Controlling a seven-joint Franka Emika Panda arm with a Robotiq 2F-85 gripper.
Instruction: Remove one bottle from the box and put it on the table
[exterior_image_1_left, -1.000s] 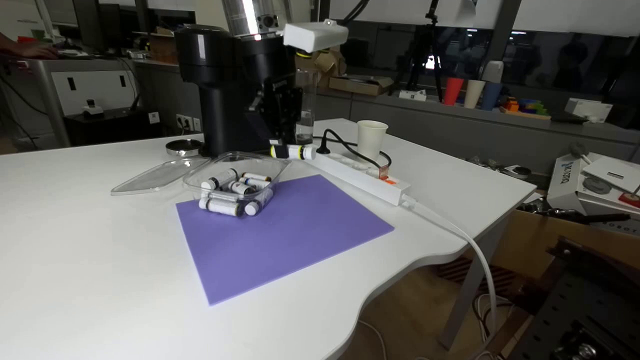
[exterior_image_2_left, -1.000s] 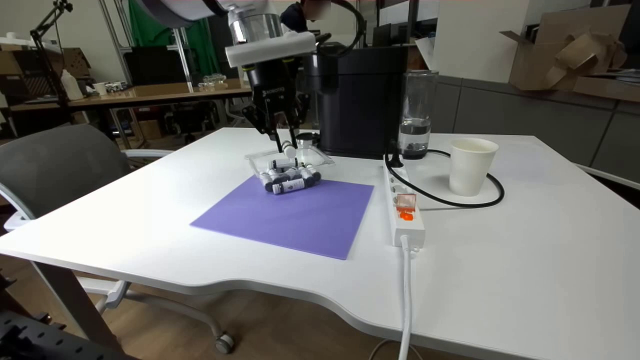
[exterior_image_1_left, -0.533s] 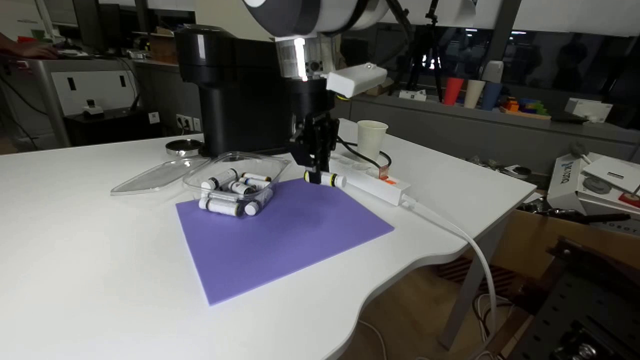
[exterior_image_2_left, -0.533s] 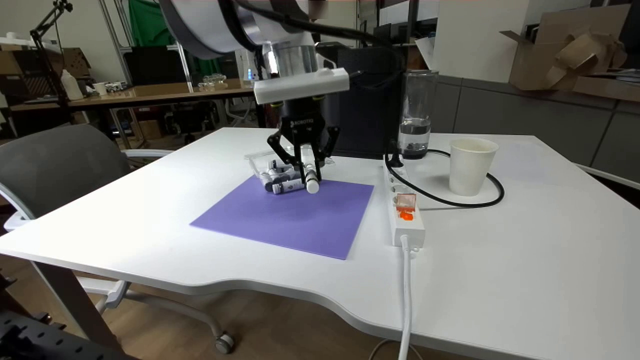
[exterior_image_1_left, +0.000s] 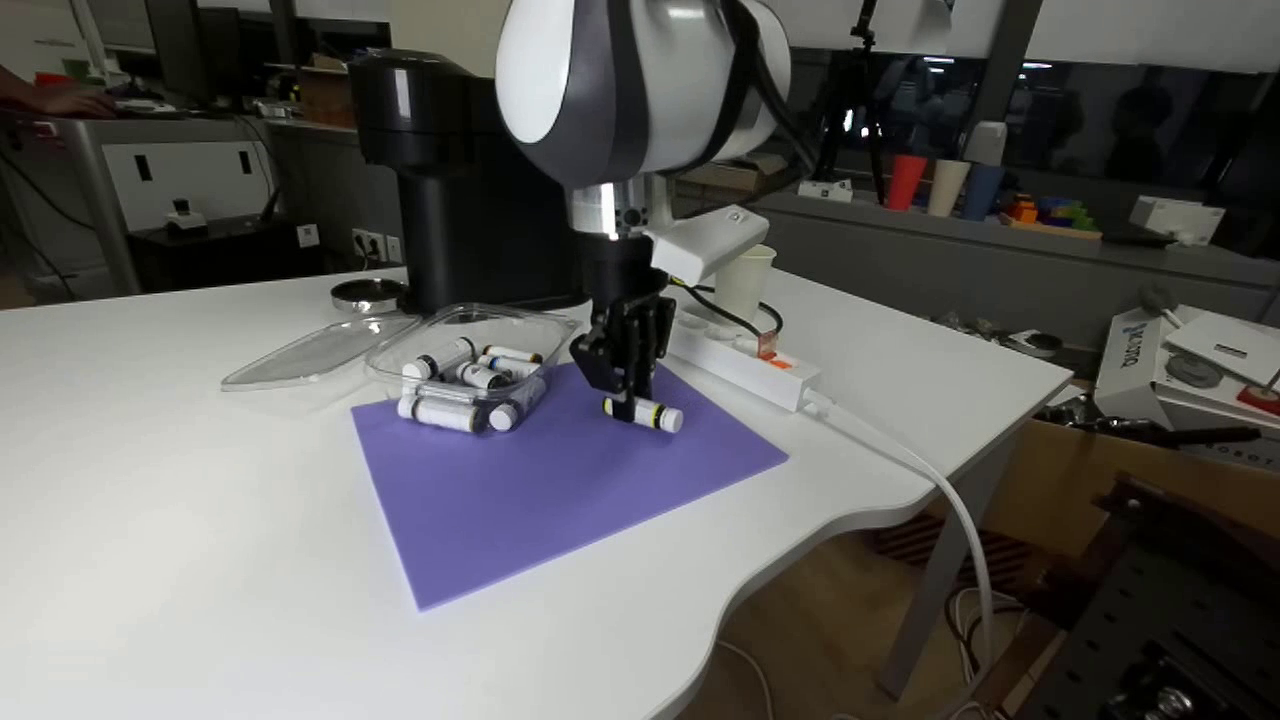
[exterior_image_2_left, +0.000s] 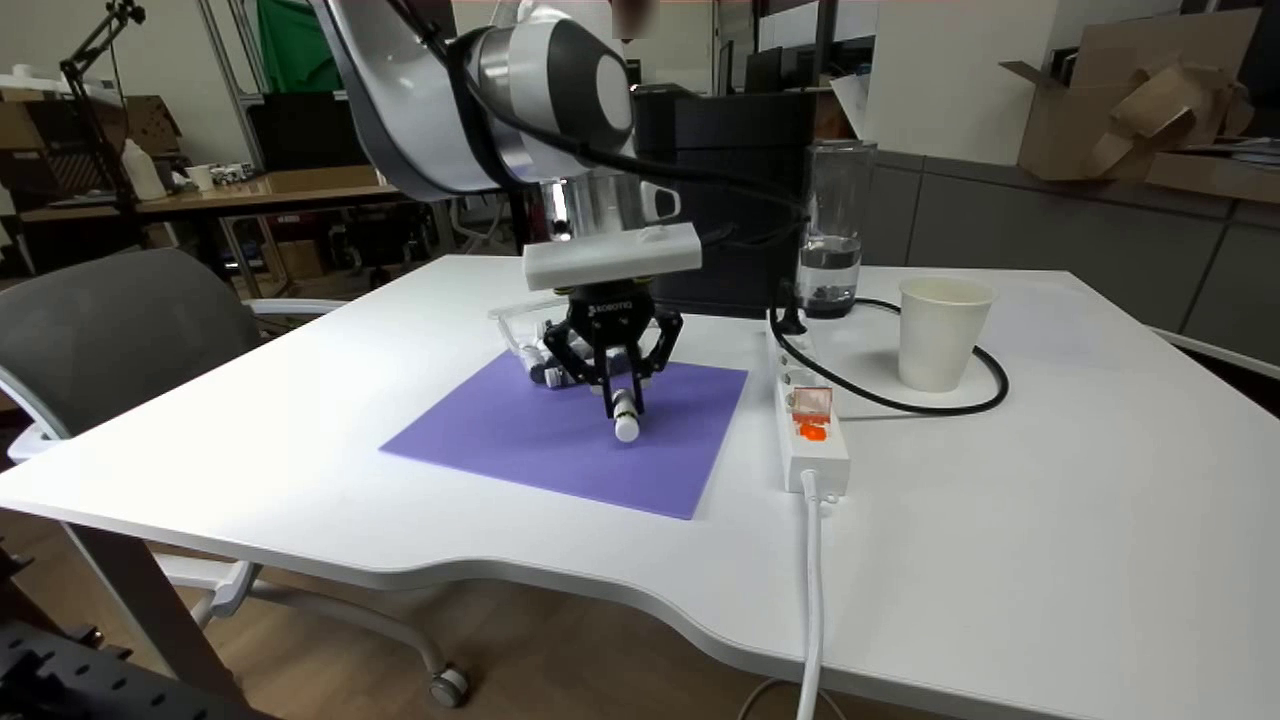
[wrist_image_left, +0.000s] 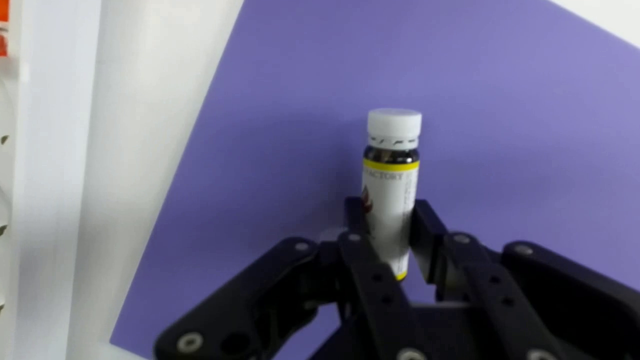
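The black two-fingered gripper (exterior_image_2_left: 624, 408), pinching a round white yellow-striped bottle (wrist_image_left: 391, 195), has come down near the flat purple mat (exterior_image_1_left: 545, 495); letting go seems next.

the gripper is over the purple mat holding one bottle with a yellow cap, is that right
Not quite: the cap is white, as the wrist view shows, with a yellow band below it there. The rest stands: the gripper is over the purple mat, holding one bottle.
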